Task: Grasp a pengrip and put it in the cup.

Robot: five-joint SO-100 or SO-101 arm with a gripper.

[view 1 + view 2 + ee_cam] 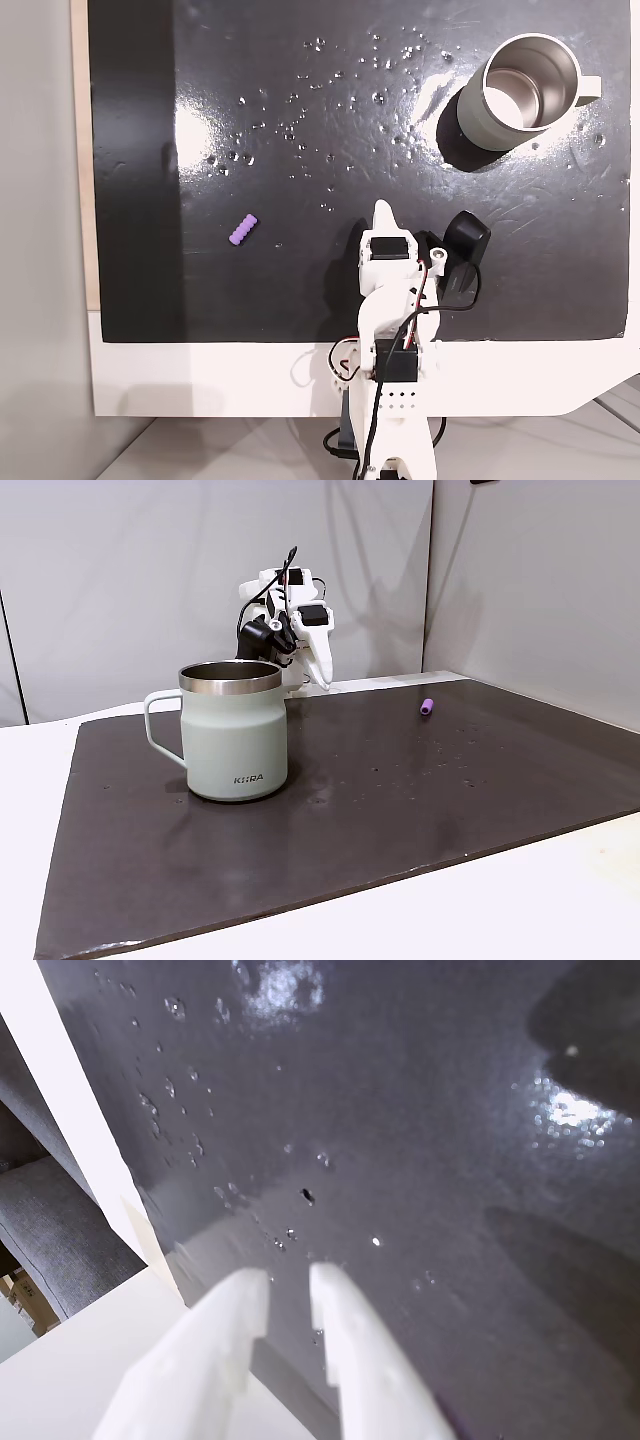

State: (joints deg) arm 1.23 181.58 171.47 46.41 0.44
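**One pengrip lying loose, jaws nearly together**

One purple pengrip [243,231] is lying flat on the dark mat [300,290], toward its left edge in the top-down fixed view, long axis slanting from lower left to upper right. The cup [522,92] is standing upright near the mat's upper right corner. The gripper [288,1290] is hovering empty, jaws narrowly parted.

Purple ribbed pengrip [243,231] lies flat — well apart from upright cup [522,93].
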